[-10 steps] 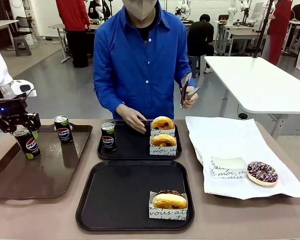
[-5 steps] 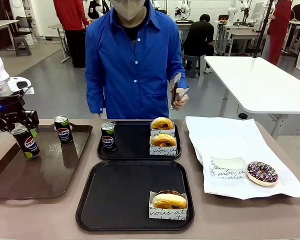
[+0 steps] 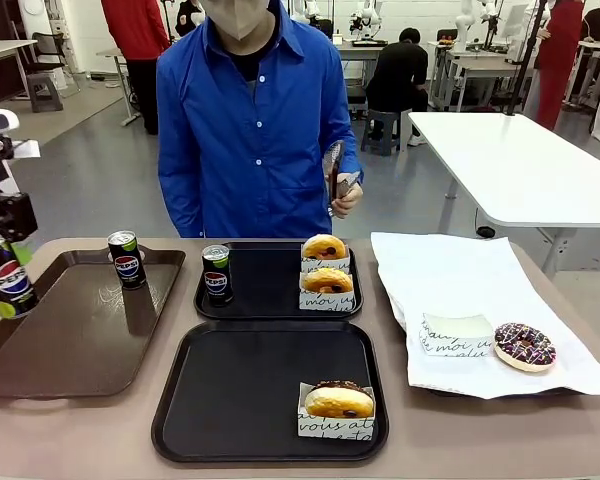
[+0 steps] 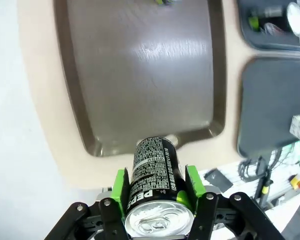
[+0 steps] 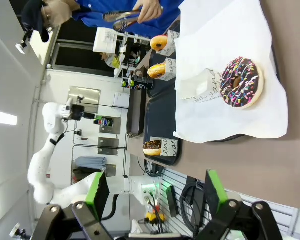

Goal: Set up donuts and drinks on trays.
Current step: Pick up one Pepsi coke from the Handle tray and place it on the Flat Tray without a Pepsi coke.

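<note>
The brown tray lay at the left with a spare can standing at its far right corner. Right of it, the near black tray held only a sleeved donut at its near right. The far black tray already carried a can and two donuts. On the paper sheet at the right lay a sprinkled donut. The left claw was clamped on the held can, pinching it high up near the lid and hanging it clear of the surface at the far left, about over the brown tray's left rim. With so little of the can between the pads, a quick swing could probably tip it in the grip or let it slide out, and it would drop onto the rim or off the table's left side. A low path rightward toward the near black tray could clip the spare can or a raised rim. Set down tilted, such a slim can would likely topple and roll into the sleeved donut. The right claw stood wide and empty. The person at the far side held tongs up at chest height; a reach in while the arm crossed could cause a bump.
</note>
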{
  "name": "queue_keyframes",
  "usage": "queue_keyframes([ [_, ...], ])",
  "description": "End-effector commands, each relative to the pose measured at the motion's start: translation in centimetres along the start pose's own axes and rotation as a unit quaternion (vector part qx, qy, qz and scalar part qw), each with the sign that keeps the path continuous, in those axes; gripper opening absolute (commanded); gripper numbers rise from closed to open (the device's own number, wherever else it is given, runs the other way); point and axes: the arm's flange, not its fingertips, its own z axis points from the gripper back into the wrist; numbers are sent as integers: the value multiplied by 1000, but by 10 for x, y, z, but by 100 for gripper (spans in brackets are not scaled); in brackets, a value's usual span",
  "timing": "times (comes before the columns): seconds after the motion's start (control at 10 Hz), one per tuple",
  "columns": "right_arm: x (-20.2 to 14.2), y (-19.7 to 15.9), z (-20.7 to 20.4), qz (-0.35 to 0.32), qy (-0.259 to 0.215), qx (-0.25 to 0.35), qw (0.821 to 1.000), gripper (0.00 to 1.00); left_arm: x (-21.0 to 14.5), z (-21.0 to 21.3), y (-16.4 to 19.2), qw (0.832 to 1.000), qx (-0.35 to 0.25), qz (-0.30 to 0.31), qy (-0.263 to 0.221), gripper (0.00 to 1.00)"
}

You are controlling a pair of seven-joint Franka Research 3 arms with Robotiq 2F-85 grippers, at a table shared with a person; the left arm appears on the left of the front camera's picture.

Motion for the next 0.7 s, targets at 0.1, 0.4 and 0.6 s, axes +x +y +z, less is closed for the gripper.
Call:
queue_keyframes([
  [0.1,1,1,0,8,-5,10,1000,100,-41,12,-7,999,22,-16,-44,0],
  [0.4,1,1,0,8,-5,10,1000,100,-21,13,-9,1000,9,-11,-11,0],
  [0.6,1,1,0,8,-5,10,1000,100,-21,13,-9,1000,9,-11,-11,0],
])
